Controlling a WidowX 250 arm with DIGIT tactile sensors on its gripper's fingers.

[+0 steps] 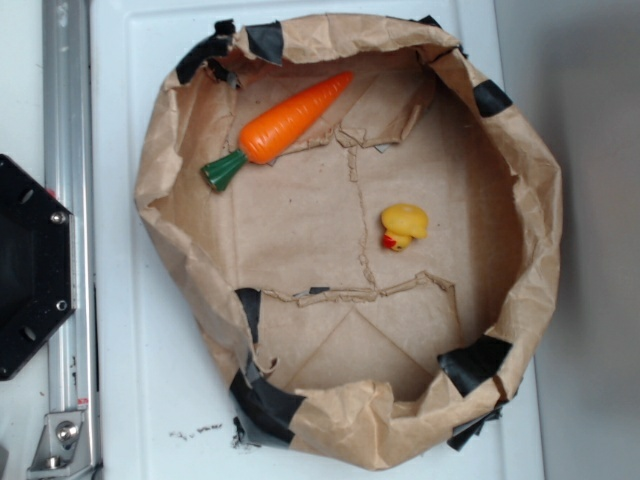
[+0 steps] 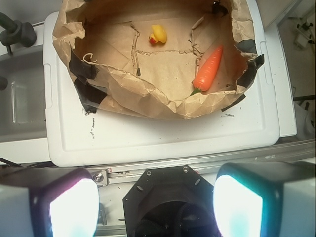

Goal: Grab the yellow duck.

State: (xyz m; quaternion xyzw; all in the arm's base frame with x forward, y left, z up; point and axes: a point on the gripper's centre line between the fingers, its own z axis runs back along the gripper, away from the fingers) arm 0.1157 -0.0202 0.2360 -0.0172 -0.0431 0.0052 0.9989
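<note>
Exterior view: one brown paper basin (image 1: 170, 160), crumpled at the rim and patched with strips of black tape (image 1: 478, 362), is seen from above on one white plastic lid (image 1: 120, 350). Two toys are counted on its flat paper floor. One yellow duck (image 1: 403, 226) lies at about 3 o'clock from the floor's centre, with its red-orange beak turned toward 7 o'clock; it touches nothing but the paper. One orange carrot (image 1: 290, 118) with a green stem lies at about 11 o'clock, slanted, its tip pointing toward 2 o'clock and its stem toward 8 o'clock. Duck and carrot are well apart. One metal rail (image 1: 68, 200) runs along the lid's left edge, and one black mount (image 1: 30, 265) is seen at 9 o'clock in the frame.

From the wrist view, the same single basin is seen at the top of the frame, from the rail's side. The duck is found at about 12 o'clock, on the far part of the floor, and the carrot at about 2 o'clock, its stem end against the near paper wall. The gripper (image 2: 153, 207) is held well back from the basin, at 6 o'clock, above the rail and the mount. Two fingers (image 2: 69, 207) are counted, one at each lower corner, brightly lit and blurred; they are spread wide apart, and nothing is held between them. The duck is well apart from the gripper and is not touched by it.
</note>
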